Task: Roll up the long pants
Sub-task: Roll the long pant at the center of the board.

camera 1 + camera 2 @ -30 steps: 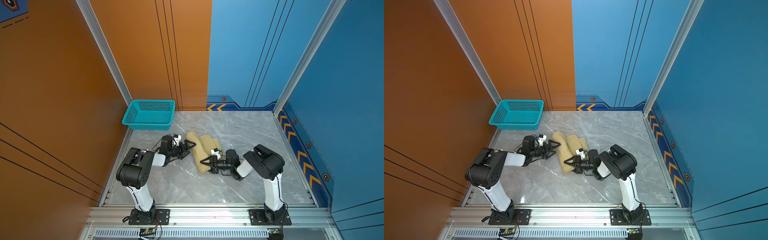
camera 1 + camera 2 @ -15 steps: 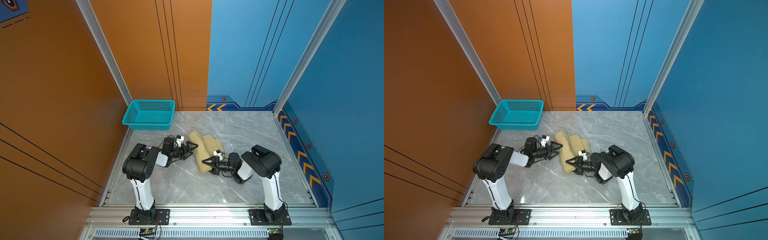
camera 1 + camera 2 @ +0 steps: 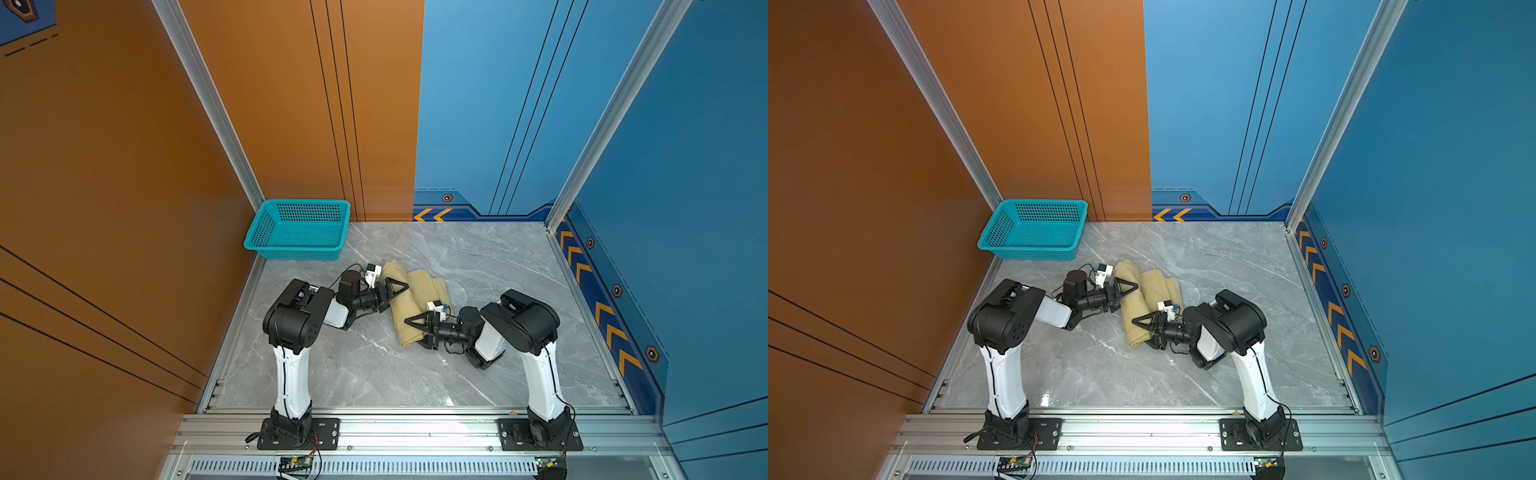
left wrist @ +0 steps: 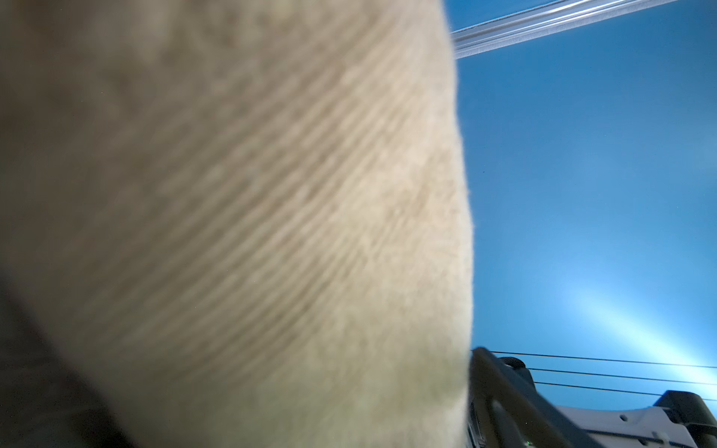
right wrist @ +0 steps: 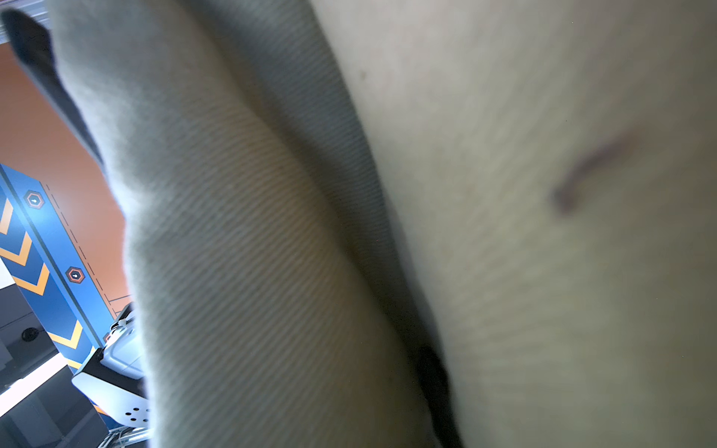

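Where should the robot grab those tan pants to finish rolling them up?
Probably the thick rolled part of the long pants, near its ends, low from either side. It lies as a long tube running away from the robot, narrow enough to pinch across.

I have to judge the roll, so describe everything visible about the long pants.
The long pants are plain khaki-tan cloth with a fine ribbed weave, soft and matte. They lie bundled into two thick folds side by side on the grey marble table, near the teal basket but apart from it. No waistband or button shows. The left gripper is open at the far end; the right gripper straddles the near end, grip unclear.
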You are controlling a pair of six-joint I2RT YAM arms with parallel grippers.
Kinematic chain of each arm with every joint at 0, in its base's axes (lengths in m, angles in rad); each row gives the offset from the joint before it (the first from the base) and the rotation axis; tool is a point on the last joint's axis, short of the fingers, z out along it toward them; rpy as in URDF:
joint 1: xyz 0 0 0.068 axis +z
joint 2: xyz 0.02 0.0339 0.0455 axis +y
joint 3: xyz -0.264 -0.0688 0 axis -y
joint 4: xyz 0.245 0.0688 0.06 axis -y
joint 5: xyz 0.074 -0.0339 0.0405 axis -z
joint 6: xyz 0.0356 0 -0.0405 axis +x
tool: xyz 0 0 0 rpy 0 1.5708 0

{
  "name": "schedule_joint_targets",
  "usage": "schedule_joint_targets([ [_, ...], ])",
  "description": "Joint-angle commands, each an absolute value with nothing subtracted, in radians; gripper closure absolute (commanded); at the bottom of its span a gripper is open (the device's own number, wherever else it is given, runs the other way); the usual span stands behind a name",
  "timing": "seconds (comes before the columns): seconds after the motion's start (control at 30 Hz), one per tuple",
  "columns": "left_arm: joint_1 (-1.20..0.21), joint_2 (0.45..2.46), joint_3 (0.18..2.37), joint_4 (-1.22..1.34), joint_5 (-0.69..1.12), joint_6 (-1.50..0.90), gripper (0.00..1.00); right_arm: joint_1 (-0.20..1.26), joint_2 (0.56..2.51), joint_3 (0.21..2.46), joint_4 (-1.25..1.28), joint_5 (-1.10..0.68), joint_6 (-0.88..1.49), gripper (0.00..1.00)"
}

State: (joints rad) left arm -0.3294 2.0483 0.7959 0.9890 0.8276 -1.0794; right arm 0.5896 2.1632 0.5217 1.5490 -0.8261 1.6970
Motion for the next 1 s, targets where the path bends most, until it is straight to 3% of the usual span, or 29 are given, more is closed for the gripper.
schedule_joint_targets([
  [0.0, -0.381, 2.141, 0.776, 0.907, 0.823, -1.044, 0.03, 0.599, 2.264, 0.487, 1.273, -0.817, 1.783, 0.41],
  [0.2, -0.381, 2.204, 0.821, 0.919, 0.827, -1.057, 0.12, 0.598, 2.282, 0.488, 1.273, -0.833, 1.772, 0.40],
  [0.33, -0.373, 2.234, 0.873, 0.919, 0.858, -1.079, 0.35, 0.599, 2.299, 0.482, 1.276, -0.842, 1.763, 0.39],
  [0.37, -0.373, 2.237, 0.884, 0.919, 0.862, -1.083, 0.48, 0.598, 2.302, 0.485, 1.275, -0.846, 1.760, 0.38],
  [0.4, -0.370, 2.237, 0.886, 0.919, 0.861, -1.090, 0.67, 0.597, 2.304, 0.487, 1.272, -0.850, 1.754, 0.38],
  [0.53, -0.360, 2.231, 0.901, 0.919, 0.862, -1.110, 0.80, 0.594, 2.249, 0.497, 1.150, -0.842, 1.659, 0.26],
  [0.63, -0.346, 2.211, 0.892, 0.919, 0.846, -1.133, 1.00, 0.595, 2.097, 0.526, 0.854, -0.809, 1.463, 0.20],
  [0.67, -0.341, 2.196, 0.884, 0.919, 0.833, -1.137, 1.00, 0.598, 2.019, 0.548, 0.713, -0.786, 1.378, 0.01],
  [0.77, -0.325, 2.155, 0.862, 0.919, 0.812, -1.160, 1.00, 0.618, 1.780, 0.683, 0.165, -0.674, 1.079, 0.00],
  [0.87, -0.308, 2.110, 0.822, 0.919, 0.761, -1.205, 1.00, 0.663, 1.597, 0.911, -0.434, -0.359, 0.800, 0.00],
  [0.97, -0.308, 2.050, 0.775, 0.902, 0.691, -1.216, 1.00, 0.665, 1.475, 1.008, -0.618, -0.201, 0.742, 0.00],
])
